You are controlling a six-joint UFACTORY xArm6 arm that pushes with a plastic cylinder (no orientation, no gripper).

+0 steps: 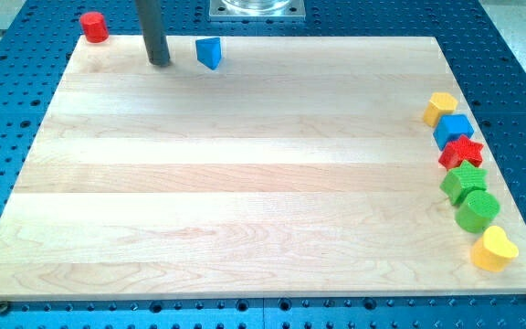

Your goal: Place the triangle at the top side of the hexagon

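A blue triangle point(209, 53) stands near the top edge of the wooden board, left of centre. My tip point(159, 62) rests on the board just to the triangle's left, a short gap apart. A yellow hexagon point(441, 108) sits at the view's right edge, at the head of a column of blocks.
Below the hexagon along the right edge lie a blue cube point(453, 131), a red star point(461, 152), a green block point(464, 183), a green cylinder point(478, 210) and a yellow heart point(494, 249). A red cylinder point(93, 26) sits at the board's top left corner. The wooden board point(245, 183) lies on a blue perforated table.
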